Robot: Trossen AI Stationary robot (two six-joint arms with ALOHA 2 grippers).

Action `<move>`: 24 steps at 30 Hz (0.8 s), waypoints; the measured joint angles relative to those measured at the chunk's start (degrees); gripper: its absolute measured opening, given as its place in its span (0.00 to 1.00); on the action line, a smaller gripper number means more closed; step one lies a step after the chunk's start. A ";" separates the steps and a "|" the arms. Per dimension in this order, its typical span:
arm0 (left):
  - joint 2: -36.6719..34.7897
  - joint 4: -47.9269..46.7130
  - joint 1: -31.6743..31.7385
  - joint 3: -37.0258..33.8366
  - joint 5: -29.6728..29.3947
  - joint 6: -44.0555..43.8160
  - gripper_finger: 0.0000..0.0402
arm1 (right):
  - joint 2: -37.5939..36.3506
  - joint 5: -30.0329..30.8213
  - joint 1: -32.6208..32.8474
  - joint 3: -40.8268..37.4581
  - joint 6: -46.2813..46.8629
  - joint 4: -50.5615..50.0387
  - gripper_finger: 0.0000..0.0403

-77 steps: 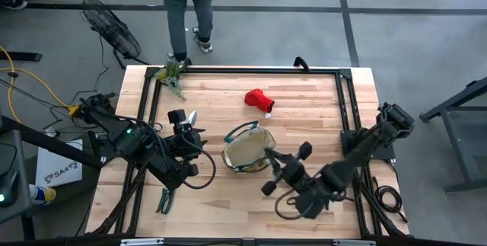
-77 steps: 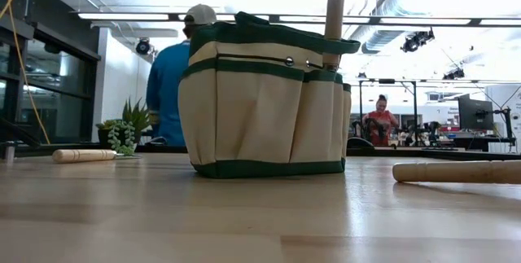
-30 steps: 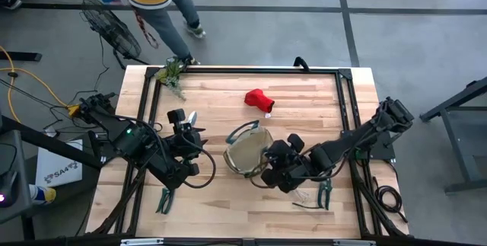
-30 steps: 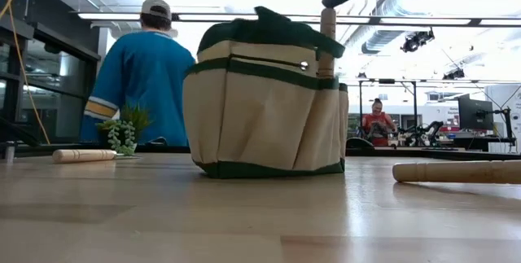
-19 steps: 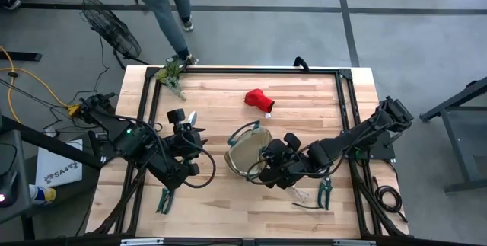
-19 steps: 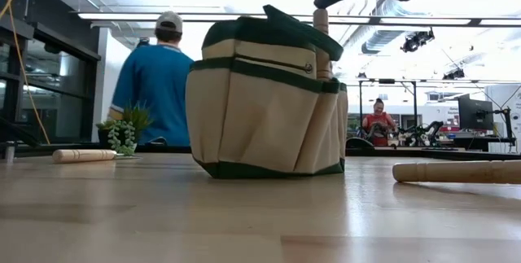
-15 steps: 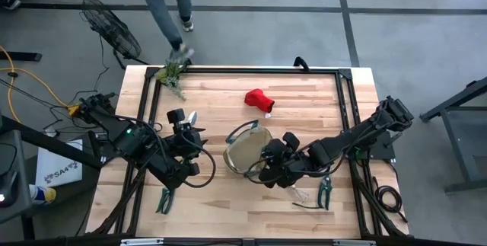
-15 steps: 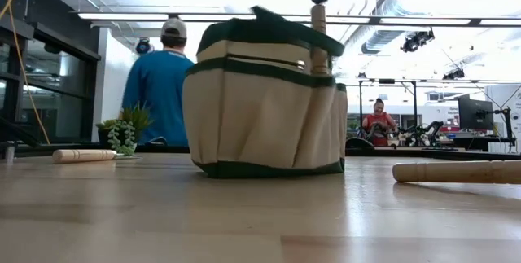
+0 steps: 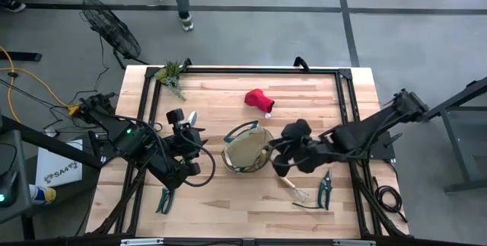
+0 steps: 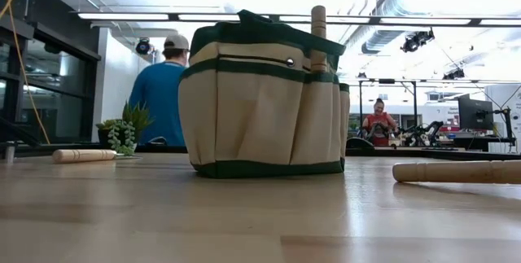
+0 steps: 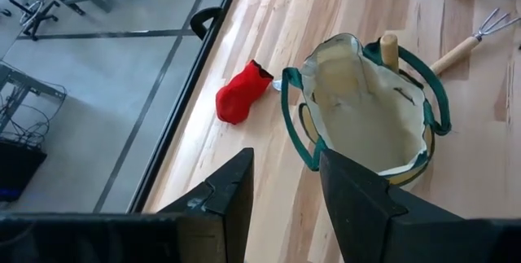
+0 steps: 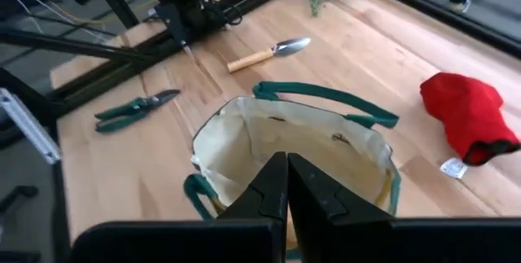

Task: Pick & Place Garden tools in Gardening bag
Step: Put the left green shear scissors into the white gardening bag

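The tan gardening bag (image 9: 245, 153) with green trim stands upright mid-table. A wooden tool handle (image 10: 318, 27) sticks up out of its side pocket and also shows in the left wrist view (image 11: 389, 49). My right gripper (image 9: 275, 157) hovers above the bag's right rim, shut and empty (image 12: 286, 186). My left gripper (image 11: 285, 198) is open and empty, to the left of the bag (image 9: 196, 148). The wire rake (image 9: 292, 187) and a pruner (image 9: 326, 185) lie right of the bag. A trowel (image 9: 190, 118), a second pruner (image 9: 164, 199) and the red glove (image 9: 259, 100) lie on the table.
A green plant sprig (image 9: 173, 75) lies at the far left corner. A black frame (image 9: 243, 69) rims the table. A person (image 10: 167, 92) walks beyond the far edge. Bare wood lies near the front edge (image 9: 236, 212).
My right gripper, which was on the top of the wooden handle in the bag's pocket, has come off it and moved a little toward the table's far edge. The bag had leaned under the push and stands upright again; the handle stays in the pocket.
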 joint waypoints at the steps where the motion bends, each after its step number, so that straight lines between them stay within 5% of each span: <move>1: 0.00 0.00 0.00 0.00 -0.02 -0.56 0.34 | -0.87 -0.26 0.00 0.00 1.69 -0.93 0.00; 11: 0.00 1.92 0.00 0.00 -2.03 -3.58 0.34 | -7.88 -9.51 0.02 0.00 23.70 -21.30 0.00; 16: 0.05 14.34 0.13 0.00 -1.00 2.95 0.34 | -9.47 -14.55 0.15 0.00 25.93 -30.15 0.00; 24: 3.51 37.65 7.21 0.02 15.57 20.49 0.34 | -10.64 -17.22 0.13 0.00 22.56 -35.21 0.01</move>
